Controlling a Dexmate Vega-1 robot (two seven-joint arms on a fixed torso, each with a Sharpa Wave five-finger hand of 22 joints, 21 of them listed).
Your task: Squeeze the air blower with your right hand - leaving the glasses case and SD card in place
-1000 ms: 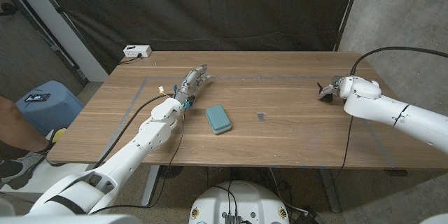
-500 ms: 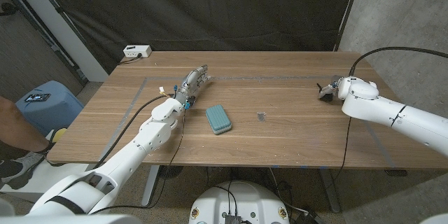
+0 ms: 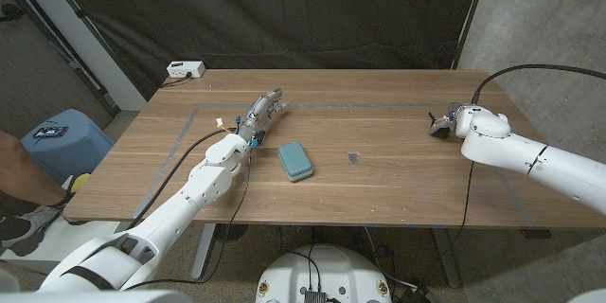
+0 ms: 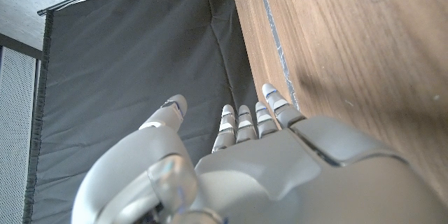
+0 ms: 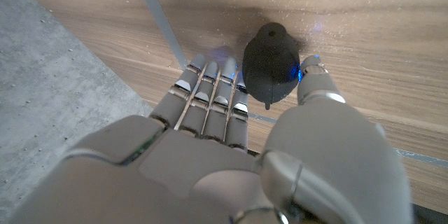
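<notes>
Your right hand point(image 5: 231, 154) at air blower point(image 5: 271, 61), far right of table point(image 3: 398, 180). Blower between fingers point(image 5: 210, 91) and thumb, hand part open; contact likely, firm grip unclear. Squeeze, by my judgement, not yet done. Glasses case point(image 3: 295, 161) and SD card point(image 3: 353, 158) lie mid-table, apart from both hands.

Glasses case point(image 3: 295, 161) at table point(image 3: 379, 189) centre-left, SD card point(image 3: 353, 158) just right of it. Air blower point(image 5: 271, 64) far right, between right hand point(image 5: 231, 112) fingers and thumb. Left hand point(image 3: 262, 114) behind case.
</notes>
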